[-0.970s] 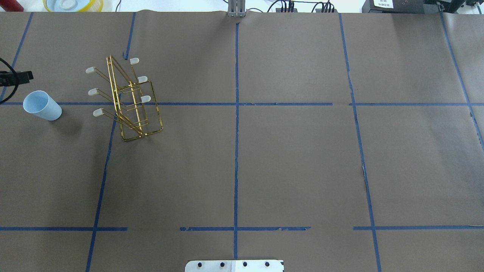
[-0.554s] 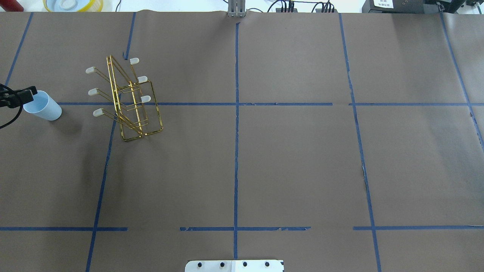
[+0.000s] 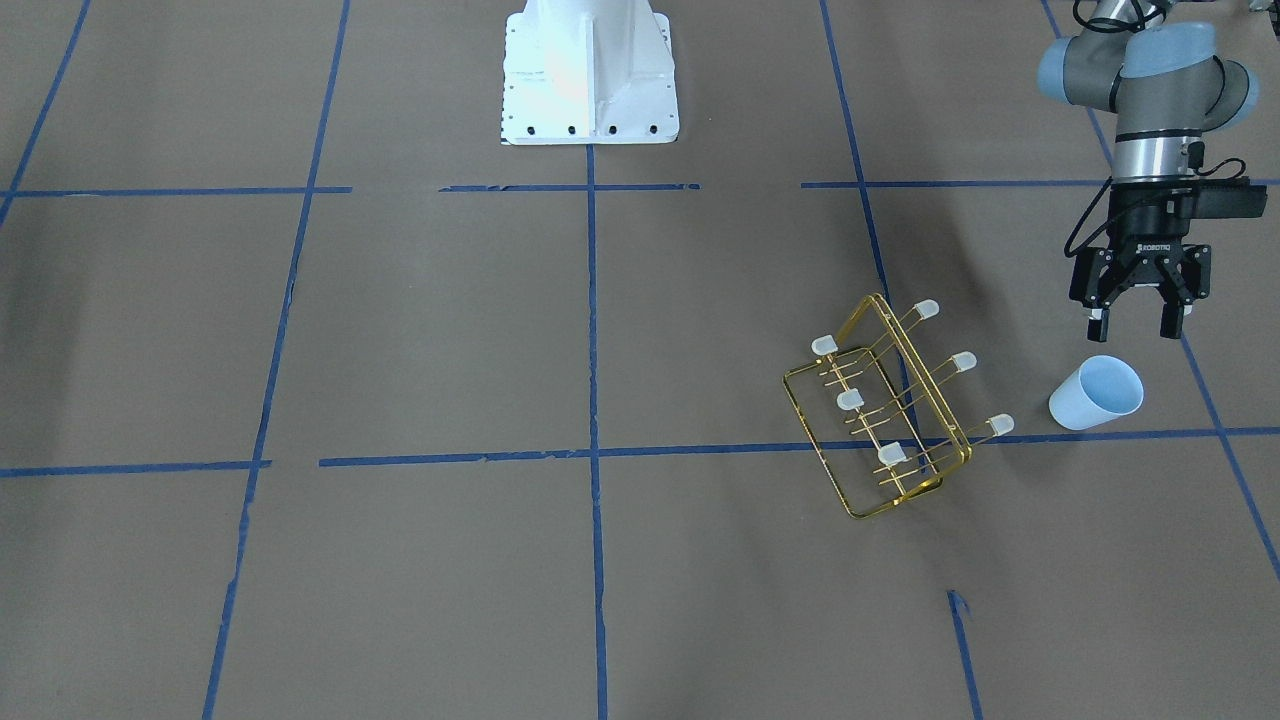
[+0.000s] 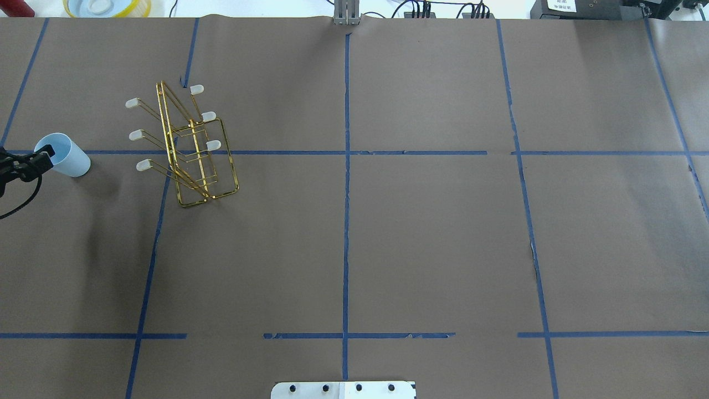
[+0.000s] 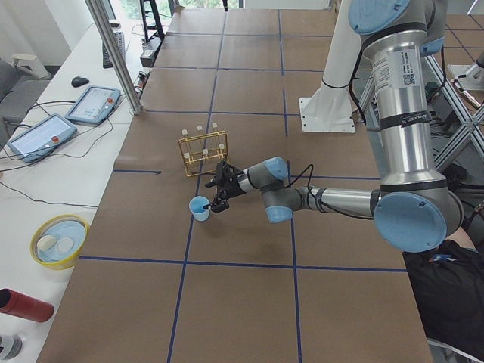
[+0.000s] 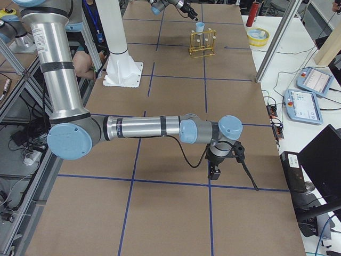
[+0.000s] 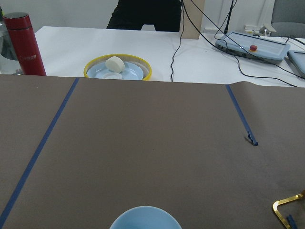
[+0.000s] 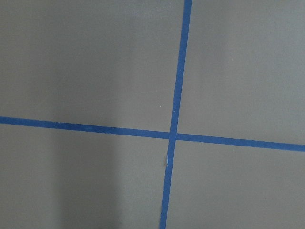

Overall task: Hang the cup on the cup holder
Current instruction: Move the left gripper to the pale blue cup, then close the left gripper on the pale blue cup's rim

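One left pincer (image 3: 1133,328), jaws apart, hovers over the small pale blue plastic cup (image 3: 1097,393), which stands mouth-up on the brown tabletop (image 3: 600,560); I judge it suits a rim pinch. Past it, the gold wire cup holder (image 3: 880,410) angles its prongs upward. I cannot tell the right pincer (image 6: 216,172) state.

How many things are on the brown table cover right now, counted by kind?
cup: 1
cup holder: 1
total: 2
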You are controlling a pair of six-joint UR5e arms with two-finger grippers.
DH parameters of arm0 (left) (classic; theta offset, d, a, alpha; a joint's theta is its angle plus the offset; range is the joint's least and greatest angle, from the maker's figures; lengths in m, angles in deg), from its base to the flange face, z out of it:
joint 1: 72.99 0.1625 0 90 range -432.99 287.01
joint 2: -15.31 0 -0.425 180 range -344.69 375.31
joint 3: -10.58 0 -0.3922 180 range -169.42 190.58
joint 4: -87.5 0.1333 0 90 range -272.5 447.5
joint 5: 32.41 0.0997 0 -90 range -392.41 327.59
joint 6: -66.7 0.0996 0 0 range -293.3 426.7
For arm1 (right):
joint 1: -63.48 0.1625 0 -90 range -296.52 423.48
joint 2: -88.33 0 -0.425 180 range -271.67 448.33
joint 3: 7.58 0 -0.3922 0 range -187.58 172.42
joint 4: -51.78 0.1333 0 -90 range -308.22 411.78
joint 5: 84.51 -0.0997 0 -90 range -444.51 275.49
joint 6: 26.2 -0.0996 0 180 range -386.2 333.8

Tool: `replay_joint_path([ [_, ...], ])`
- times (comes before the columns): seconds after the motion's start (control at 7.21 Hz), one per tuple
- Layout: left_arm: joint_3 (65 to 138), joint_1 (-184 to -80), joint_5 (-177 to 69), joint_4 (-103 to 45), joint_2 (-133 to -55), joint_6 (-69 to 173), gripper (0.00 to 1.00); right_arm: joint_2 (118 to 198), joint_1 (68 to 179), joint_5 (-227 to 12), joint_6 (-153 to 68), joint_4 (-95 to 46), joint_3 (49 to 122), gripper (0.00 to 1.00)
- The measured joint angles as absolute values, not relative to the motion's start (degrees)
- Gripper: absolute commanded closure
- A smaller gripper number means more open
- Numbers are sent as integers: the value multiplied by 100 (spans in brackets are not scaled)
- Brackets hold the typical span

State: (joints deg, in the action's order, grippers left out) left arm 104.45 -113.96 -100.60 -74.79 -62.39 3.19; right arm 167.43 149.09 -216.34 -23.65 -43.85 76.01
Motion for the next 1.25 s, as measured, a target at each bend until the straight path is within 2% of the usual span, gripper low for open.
replay_joint_path([
  [1.25, 9335, -10906, -8904, -8113, -6823, 263, 0, 16743, 14909, -21634, -2365, -4385, 7601, 0],
])
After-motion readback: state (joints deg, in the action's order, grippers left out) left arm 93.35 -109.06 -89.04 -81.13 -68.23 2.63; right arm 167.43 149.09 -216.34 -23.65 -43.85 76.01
